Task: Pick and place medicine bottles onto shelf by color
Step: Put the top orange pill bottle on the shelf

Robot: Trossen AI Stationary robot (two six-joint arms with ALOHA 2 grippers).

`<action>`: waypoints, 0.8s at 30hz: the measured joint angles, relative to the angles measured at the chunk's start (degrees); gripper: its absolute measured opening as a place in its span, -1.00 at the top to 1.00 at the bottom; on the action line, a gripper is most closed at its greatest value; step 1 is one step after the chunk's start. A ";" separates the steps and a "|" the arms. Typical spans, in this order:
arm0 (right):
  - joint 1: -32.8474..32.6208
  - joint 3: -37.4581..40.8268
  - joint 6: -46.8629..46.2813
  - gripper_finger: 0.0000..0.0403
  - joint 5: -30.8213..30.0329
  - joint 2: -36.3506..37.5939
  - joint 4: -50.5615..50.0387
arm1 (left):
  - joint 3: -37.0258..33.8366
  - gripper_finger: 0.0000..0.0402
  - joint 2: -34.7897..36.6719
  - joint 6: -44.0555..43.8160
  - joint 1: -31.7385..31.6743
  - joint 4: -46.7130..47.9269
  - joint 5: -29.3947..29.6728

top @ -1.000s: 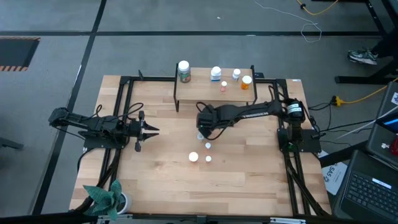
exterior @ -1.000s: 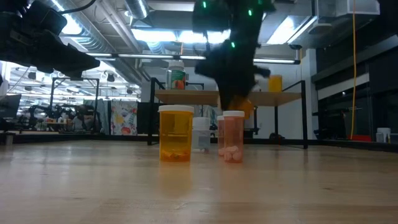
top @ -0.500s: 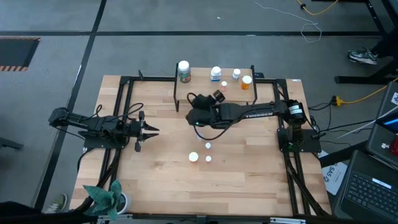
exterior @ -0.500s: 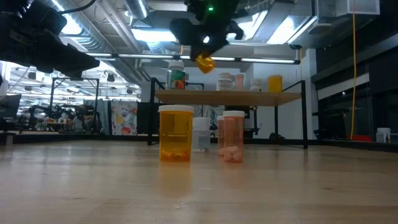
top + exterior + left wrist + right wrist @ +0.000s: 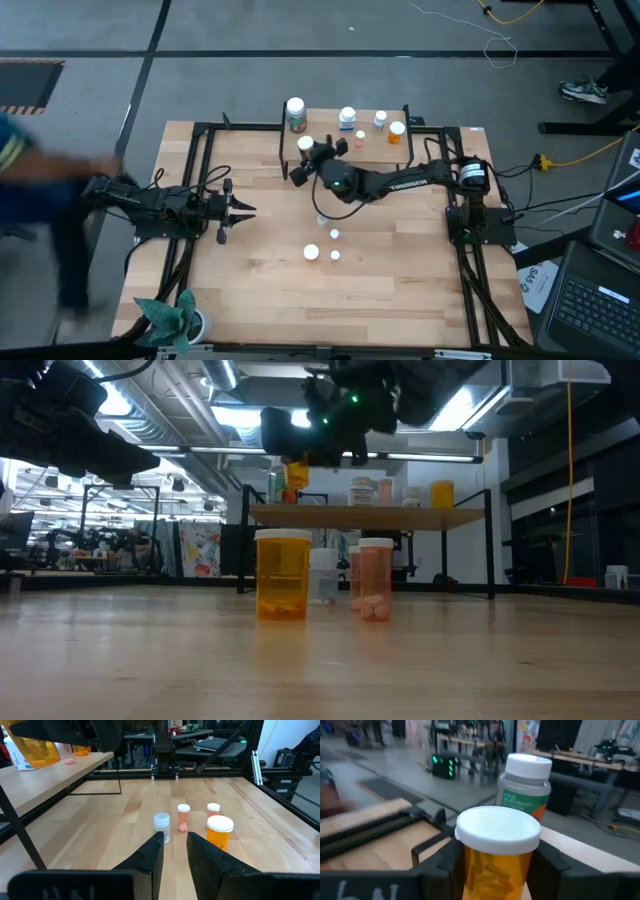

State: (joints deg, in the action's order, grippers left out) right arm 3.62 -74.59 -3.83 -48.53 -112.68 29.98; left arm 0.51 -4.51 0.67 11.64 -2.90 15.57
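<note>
My right gripper (image 5: 305, 152) is shut on an orange bottle with a white cap (image 5: 496, 854), held near the left end of the light-wood shelf (image 5: 328, 128), beside a green bottle (image 5: 525, 787) that stands on it. The held bottle also shows in the low view (image 5: 296, 476), above shelf height. Other bottles stand on the shelf: a bluish one (image 5: 347, 118), a small one (image 5: 380, 120), an orange one (image 5: 397, 131). Several bottles stand on the table (image 5: 311, 253). My left gripper (image 5: 175, 845) is open and empty at the table's left. My right gripper pinches the orange bottle's body just below the white cap (image 5: 495, 851) between its two fingers (image 5: 444, 865), one on each side. The fingers come roughly level from the table's right. The bottle stands upright in the hold, lifted clear of the table and above the shelf board.
On the table stand a large orange bottle (image 5: 283, 575), a clear one (image 5: 323, 574) and a pinkish one (image 5: 375, 580). A blurred person in blue (image 5: 35, 200) is at the table's left edge. A green potted plant stands at the near left corner.
My right gripper has risen from the table with the orange bottle and carried it toward the far edge and the left, to the shelf's left end beside the green bottle. A person has come into view at the table's left.
</note>
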 joint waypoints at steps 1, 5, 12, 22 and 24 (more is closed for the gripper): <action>0.31 1.36 0.56 0.23 0.79 0.00 2.72 | 0.00 0.60 0.00 0.00 0.00 0.00 0.00; 1.53 5.24 1.23 0.22 2.18 -0.02 9.39 | 0.00 0.60 -0.02 0.00 0.00 0.00 0.00; 3.80 6.76 -0.21 0.22 6.53 -0.66 9.56 | 0.00 0.60 -0.02 -0.01 0.00 0.00 -0.01; 6.35 6.76 -1.54 0.22 10.02 -0.66 8.67 | 0.00 0.60 -0.02 -0.04 0.00 0.00 0.00; 6.65 6.76 -1.89 0.22 10.99 -0.66 8.72 | 0.00 0.60 -0.02 -0.06 0.00 -0.01 0.00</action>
State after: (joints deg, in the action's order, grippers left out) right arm 10.26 -67.83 -5.72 -37.54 -113.34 38.70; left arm 0.51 -4.54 0.61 11.64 -2.90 15.57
